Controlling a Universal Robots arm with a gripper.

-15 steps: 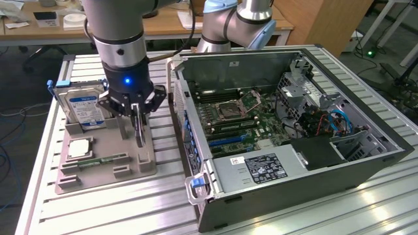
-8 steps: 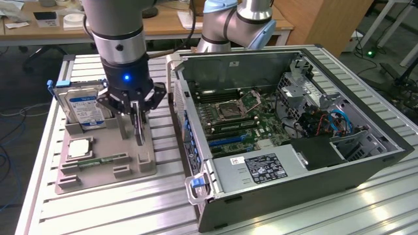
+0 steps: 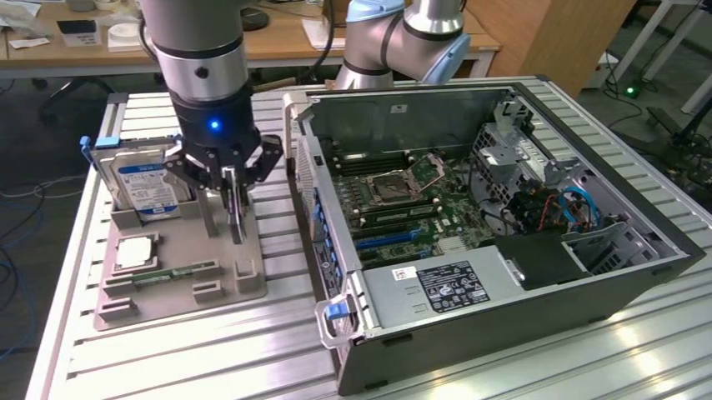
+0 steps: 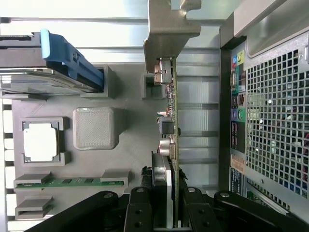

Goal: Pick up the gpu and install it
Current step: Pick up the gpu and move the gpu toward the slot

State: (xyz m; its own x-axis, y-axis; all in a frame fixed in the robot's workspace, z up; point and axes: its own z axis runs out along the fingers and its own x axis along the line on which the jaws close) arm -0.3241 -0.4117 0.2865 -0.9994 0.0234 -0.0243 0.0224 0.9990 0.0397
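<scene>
My claw (image 3: 232, 190): partly closed, clamped on the top edge of the one card (image 3: 236, 218), which stands upright.
Card's place: over the grey tray (image 3: 212, 279), at the exterior view's left of the one open computer (image 3: 501, 321).
On the tray: one hard drive (image 3: 145, 185), one memory stick (image 3: 172, 273), one chip (image 3: 133, 252).

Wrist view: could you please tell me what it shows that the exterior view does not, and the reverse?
Wrist view adds: the rear ports and perforated back panel, plus the card's metal bracket seen edge-on. Exterior view adds: the motherboard inside the open computer case, the power supply, and a second arm behind. Shared: the gripper shut on the gpu at the grey tray, the hard drive and the memory stick.
</scene>
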